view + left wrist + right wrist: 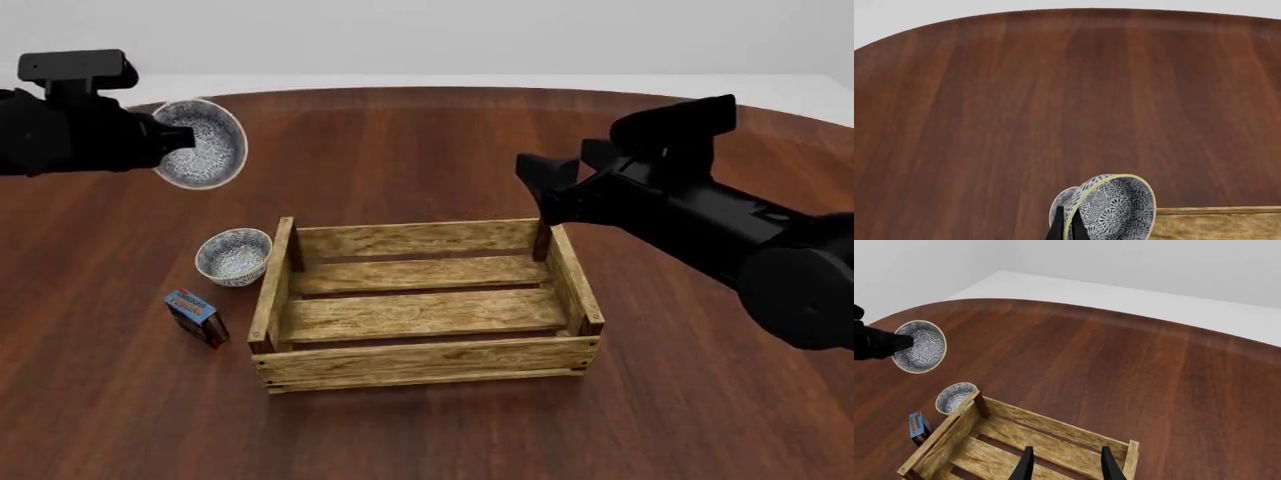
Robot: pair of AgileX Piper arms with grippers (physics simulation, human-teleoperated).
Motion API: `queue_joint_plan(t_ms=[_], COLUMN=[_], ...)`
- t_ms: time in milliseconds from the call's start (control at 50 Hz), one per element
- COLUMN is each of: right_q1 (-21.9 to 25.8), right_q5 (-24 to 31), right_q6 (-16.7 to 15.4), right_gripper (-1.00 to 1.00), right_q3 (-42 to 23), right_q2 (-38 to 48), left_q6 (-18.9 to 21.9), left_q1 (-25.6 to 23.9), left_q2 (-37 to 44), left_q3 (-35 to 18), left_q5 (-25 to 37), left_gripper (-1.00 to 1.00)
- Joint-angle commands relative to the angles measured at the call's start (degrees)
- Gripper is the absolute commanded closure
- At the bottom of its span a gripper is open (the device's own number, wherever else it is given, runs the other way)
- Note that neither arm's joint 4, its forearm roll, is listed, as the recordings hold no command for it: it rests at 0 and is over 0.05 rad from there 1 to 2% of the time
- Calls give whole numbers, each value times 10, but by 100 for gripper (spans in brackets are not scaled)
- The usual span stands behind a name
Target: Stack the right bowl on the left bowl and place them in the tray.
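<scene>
A grey patterned bowl (203, 145) with a pale yellow rim hangs tilted on its side above the table's far left, and my left gripper (168, 140) is shut on its rim. In the left wrist view the fingers (1058, 226) pinch that bowl (1117, 207). A second patterned bowl (234, 256) sits upright on the table, just outside the left end of the tray (427, 362). My right gripper (541, 190) hovers over the tray's far right corner. In the right wrist view that gripper (1067, 466) is open with nothing between its fingers, above the tray (1047, 425).
A small blue-and-red box (196, 316) stands near the tray's front left corner, close to the resting bowl (955, 396). The tray holds nothing. The round dark-wood table (441, 140) extends behind and to the right of the tray.
</scene>
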Motion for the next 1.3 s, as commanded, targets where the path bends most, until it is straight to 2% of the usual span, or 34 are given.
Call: queue_joint_plan(t_ms=[20,320,680,1300], right_q1=[0,0,0,0], right_q5=[0,0,0,0], right_q6=[-1,-1,-1,0], right_gripper=[-100,-100,-100,-100], right_q3=[0,0,0,0], right_q2=[-1,-1,-1,-1], left_q6=[-4,-18,-23,-27], left_q1=[-16,-22,-4,1], left_q2=[-7,-4,30,101], left_q3=[12,50,75,82], left_q5=[6,-13,-50,-89], left_gripper=[100,100,100,100])
